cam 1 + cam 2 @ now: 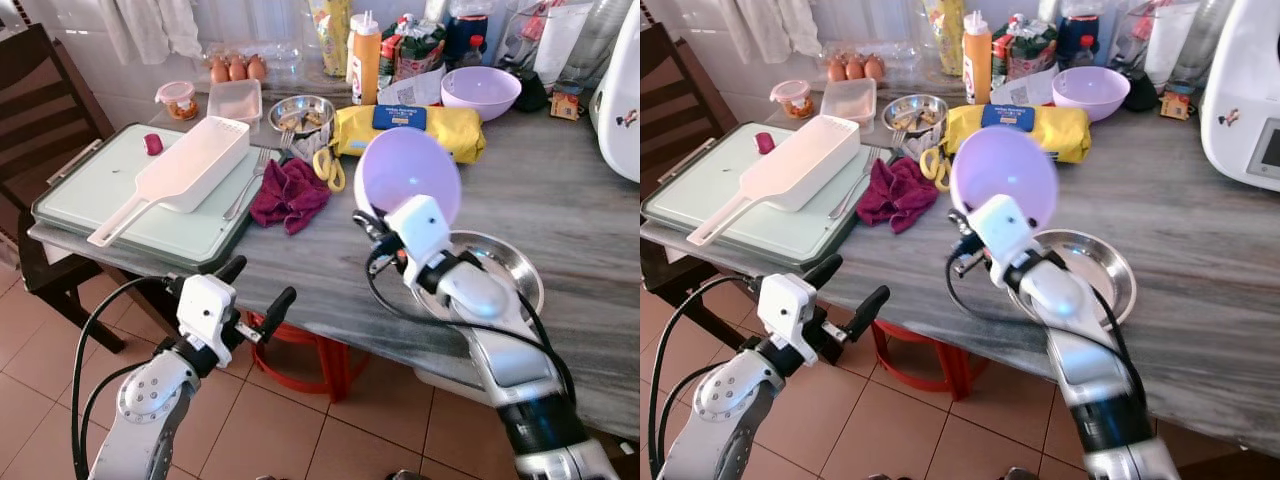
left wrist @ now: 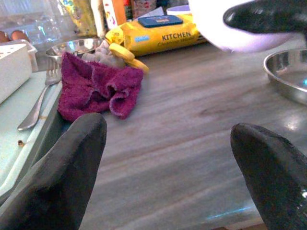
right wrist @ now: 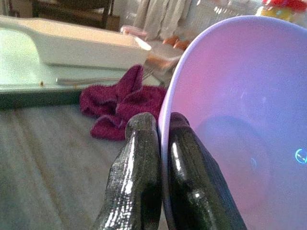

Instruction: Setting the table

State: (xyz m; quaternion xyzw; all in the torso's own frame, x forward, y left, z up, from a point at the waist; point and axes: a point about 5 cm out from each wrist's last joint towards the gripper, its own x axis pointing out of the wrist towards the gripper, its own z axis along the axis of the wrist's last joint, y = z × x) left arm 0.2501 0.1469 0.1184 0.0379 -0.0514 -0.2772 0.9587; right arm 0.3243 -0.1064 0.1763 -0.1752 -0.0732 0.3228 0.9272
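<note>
Pinching the rim of a pale lilac plastic bowl [image 1: 408, 178], the right gripper [image 3: 160, 143] holds it tilted on edge in the air, one black finger [image 3: 136, 167] outside the wall and the other inside, both pressed tight against the thin lip. Just beneath and behind those fingers sits a shallow round steel dish [image 1: 505, 268] on the grey marbled table [image 1: 320, 270]. The bowl looks light and stiff, but its glossy wall seems slippery, so a rim grip like this one probably needs firm pressure to stop it swivelling. The left gripper [image 1: 255, 285] hovers off the table's near edge with its fingers spread wide and empty; ahead of them lies a crumpled magenta cloth [image 2: 98, 88], soft and best taken by a raised fold.
</note>
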